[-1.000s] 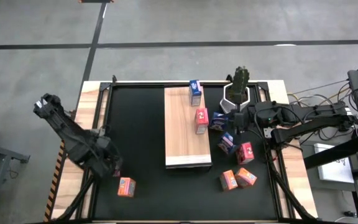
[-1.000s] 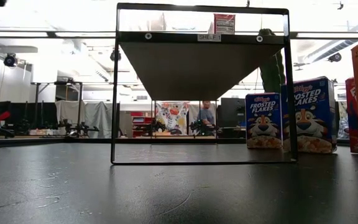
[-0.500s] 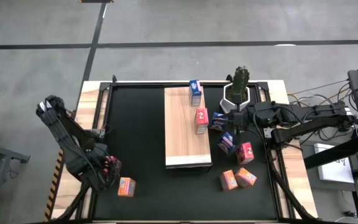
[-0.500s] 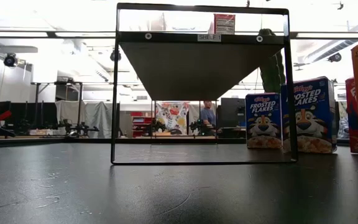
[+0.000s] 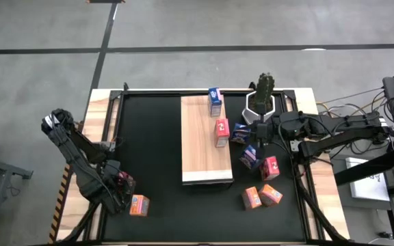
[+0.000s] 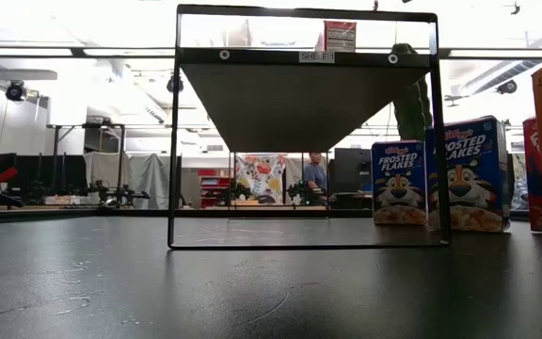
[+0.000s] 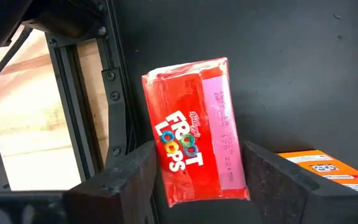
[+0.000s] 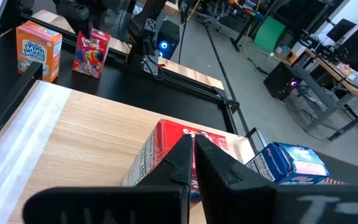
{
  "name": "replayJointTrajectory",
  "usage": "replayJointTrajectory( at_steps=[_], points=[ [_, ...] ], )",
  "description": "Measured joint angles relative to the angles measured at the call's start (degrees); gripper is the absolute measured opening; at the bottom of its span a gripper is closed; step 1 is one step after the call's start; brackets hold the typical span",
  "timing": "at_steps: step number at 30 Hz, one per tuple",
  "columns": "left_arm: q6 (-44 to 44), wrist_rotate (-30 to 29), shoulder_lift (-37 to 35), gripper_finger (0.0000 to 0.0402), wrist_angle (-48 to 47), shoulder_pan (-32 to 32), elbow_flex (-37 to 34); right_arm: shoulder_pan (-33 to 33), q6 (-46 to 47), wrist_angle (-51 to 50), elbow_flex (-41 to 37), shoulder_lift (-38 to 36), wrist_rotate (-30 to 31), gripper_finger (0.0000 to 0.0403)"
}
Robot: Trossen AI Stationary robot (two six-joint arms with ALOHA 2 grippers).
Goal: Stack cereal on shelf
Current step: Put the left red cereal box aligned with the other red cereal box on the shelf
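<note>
The left gripper point(image 7: 194, 171) stood at the near-left corner of the black mat point(image 5: 149, 143), its fingers point(image 7: 126, 177) spread to either side of a red Froot Loops box point(image 7: 194, 158) without visibly pressing it — the box's lower end was within the frame. An orange box point(image 5: 139, 205) lay just beside, only partly seen from the wrist. The right gripper point(image 8: 191, 162), fingers pinched together, hovered beside the shelf point(image 5: 200, 147), where a blue box point(image 5: 215, 101) and a red box point(image 5: 221, 130) stood. In the low view both grippers were out of sight.
</note>
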Motion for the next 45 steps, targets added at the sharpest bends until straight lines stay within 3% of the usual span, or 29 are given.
replayJointTrajectory(
  at_steps=[8, 17, 23, 27, 30, 45],
  points=[
    [0.0, -0.1, 0.3, 0.0162, 0.1, 0.0, 0.0, 0.0, 0.8, -0.5, 0.0, 0.0, 0.0, 0.0009],
    [0.3, -0.6, -1.0, 0.0156, -2.4, 1.0, 0.9, 0.0, 0.9, -0.8, 0.0, 0.0, 0.1, 0.0009],
    [2.7, -8.6, -1.2, 0.0155, -7.7, 3.8, 7.5, 0.0, 0.9, -0.8, 0.0, 0.0, 0.1, 0.0009],
    [8.8, -20.7, -1.1, 0.0155, -7.8, 6.6, 12.7, 0.0, 0.8, -0.8, 0.0, 0.0, 0.1, 0.0009],
    [15.5, -25.7, -0.6, 0.0155, -7.7, 9.5, 16.5, 0.0, 0.7, -0.8, 0.0, 0.0, 0.1, 0.0009],
    [44.9, -32.7, -0.5, 0.0155, -7.7, 23.5, 30.7, 0.0, 0.5, -1.7, 0.0, 0.0, 0.2, 0.0009]
  ],
)
